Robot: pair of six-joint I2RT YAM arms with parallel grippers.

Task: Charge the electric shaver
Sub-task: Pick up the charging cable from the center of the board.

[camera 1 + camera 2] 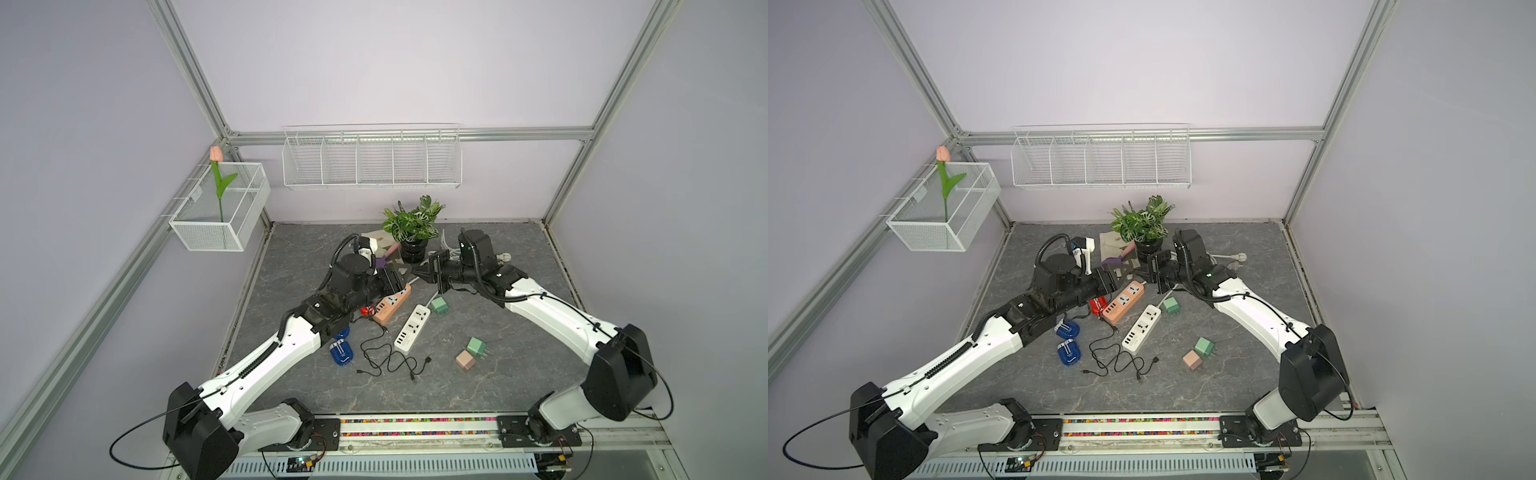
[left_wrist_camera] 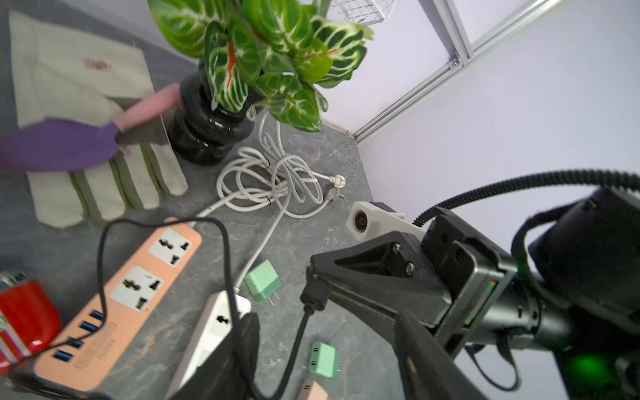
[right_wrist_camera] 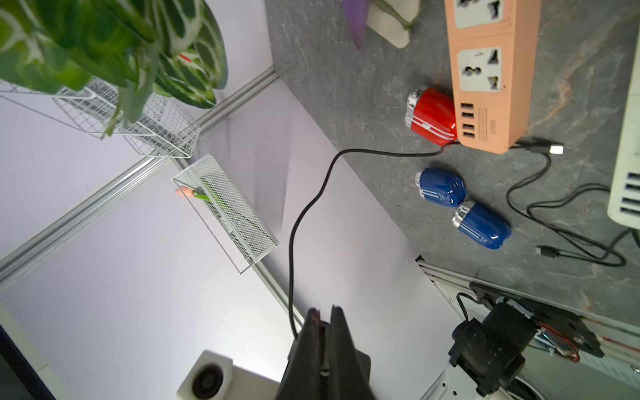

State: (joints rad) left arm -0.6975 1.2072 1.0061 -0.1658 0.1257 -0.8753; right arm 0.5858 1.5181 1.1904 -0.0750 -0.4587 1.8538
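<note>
A red electric shaver (image 1: 366, 311) (image 3: 433, 116) lies against the end of an orange power strip (image 1: 392, 303) (image 2: 121, 304). A black charging cable (image 3: 292, 242) runs from the shaver up to my right gripper (image 3: 323, 318) (image 1: 419, 275), which is shut on the cable's black plug (image 2: 313, 294) above the table. My left gripper (image 2: 329, 360) (image 1: 409, 272) faces it tip to tip, open; the cable hangs between its fingers (image 2: 239, 349), ungripped. In the right wrist view the plug is hidden behind the fingers.
Two blue shavers (image 1: 343, 353) (image 3: 481, 225), a white power strip (image 1: 412, 328), loose black cables (image 1: 388, 361), green adapters (image 1: 439, 305) and a pink adapter (image 1: 465, 360) lie around. A potted plant (image 1: 411, 232), a glove (image 2: 86, 104) and a coiled white cord (image 2: 270, 180) sit behind the grippers.
</note>
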